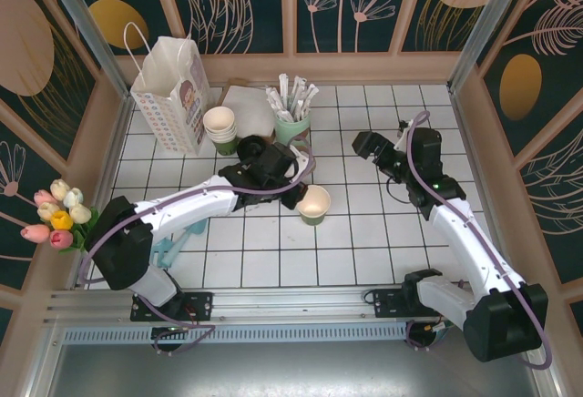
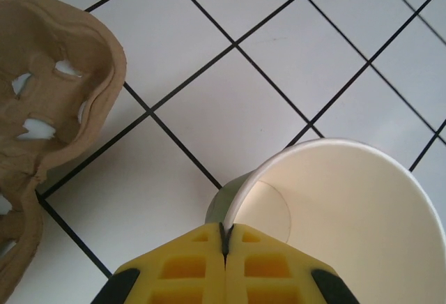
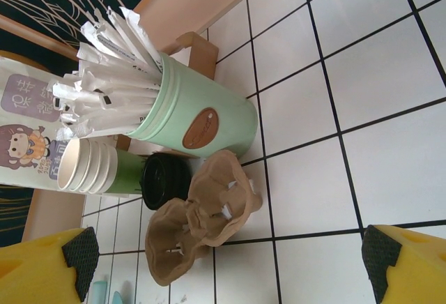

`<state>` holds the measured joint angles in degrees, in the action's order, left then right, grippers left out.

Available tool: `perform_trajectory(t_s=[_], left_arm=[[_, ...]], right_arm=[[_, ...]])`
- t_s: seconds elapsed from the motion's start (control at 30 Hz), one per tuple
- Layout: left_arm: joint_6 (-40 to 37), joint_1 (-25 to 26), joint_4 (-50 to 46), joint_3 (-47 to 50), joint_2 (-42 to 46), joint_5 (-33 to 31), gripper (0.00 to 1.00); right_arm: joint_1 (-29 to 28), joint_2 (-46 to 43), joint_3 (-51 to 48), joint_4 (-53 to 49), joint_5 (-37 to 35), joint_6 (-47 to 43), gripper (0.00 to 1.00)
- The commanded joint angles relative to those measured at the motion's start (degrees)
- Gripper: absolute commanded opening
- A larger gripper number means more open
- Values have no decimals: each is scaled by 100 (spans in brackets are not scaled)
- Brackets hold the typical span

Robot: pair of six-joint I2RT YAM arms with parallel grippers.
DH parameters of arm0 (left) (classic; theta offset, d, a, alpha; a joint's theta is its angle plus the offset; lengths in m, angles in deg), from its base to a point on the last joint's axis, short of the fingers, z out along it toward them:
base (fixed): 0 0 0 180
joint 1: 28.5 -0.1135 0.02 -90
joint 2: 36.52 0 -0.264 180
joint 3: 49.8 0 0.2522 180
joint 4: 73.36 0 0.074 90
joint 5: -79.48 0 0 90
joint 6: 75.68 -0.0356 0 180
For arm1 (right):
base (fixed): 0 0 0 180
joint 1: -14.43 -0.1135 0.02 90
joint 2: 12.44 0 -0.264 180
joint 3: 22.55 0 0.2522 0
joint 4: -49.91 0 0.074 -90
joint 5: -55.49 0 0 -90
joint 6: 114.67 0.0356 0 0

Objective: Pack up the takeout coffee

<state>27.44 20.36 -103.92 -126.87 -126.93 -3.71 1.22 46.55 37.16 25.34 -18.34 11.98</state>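
L gripper (image 2: 224, 233) clamped on lidless paper cup (image 2: 341, 206) rim, R gripper (image 3: 226, 266) wide open, empty; next prob. needs black lid (image 3: 166, 178) fitted.

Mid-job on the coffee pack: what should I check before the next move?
1. Grip of the left claw on the open cup rim: ok, pinched shut.
2. Lid on that cup: not ok; the black lid sits by the cup stack.
3. The right claw free: ok, open and empty.
4. Pockets of the carrier vacant: ok.
5. The paper bag upright: ok.
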Motion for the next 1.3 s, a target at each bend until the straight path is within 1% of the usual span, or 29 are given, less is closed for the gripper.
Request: perform_trajectory(t_s=[0.0,0.23,0.37,0.47,0.5,0.53,0.6,0.63,0.7,0.73,0.8,0.87,0.93,0.97,1.0,1.03,1.1,1.17,1.27], left_arm=[[-278,17,-275,-128,-90,-263,5],[-416,18,-570,-218,-299,75,6],[-385,18,-717,-385,-424,118,12],[-397,18,-770,-500,-343,54,19],[-406,18,-777,-530,-293,19,23],[-407,14,-784,-571,-241,-35,30],[-415,2,-789,-625,-100,-143,37],[-401,-14,-781,-639,-22,-219,43],[-293,-104,-685,-625,128,-286,49],[-166,-174,-577,-592,203,-432,54],[178,-339,-295,-455,348,-897,71],[560,-526,127,-202,539,-1396,87],[846,-653,524,90,719,-1998,98],[993,-699,663,219,765,-2404,98],[1069,-756,731,293,761,-2619,99],[1147,-846,763,317,703,-2691,99],[1263,-1002,771,266,517,-2588,99],[1505,-1146,474,-41,194,-2453,98],[1698,-1267,121,-475,-297,-2165,96]], right_arm=[[13,-15,-60,70,-61,81,99],[20,77,-56,88,4,54,99],[13,73,-53,42,-8,12,99],[17,75,-43,9,-15,-17,99],[14,74,-43,-2,-15,-24,99],[13,68,-38,-9,-21,-25,99],[17,68,-34,-1,-25,-17,99],[12,67,-34,4,-25,-17,99],[7,54,-27,30,-40,-17,99],[6,43,-34,71,-43,-21,99],[-10,-30,-88,302,66,-26,99],[-39,-206,-226,762,301,-2,99],[-90,-378,-317,1079,300,-8,99],[-116,-449,-352,1164,241,-24,99],[-129,-505,-372,1234,198,-41,99],[-144,-555,-397,1333,157,-59,99],[-157,-604,-450,1592,142,-61,99],[-197,-607,-467,1896,157,-5,99],[-305,-590,-488,2337,248,-1,99]])
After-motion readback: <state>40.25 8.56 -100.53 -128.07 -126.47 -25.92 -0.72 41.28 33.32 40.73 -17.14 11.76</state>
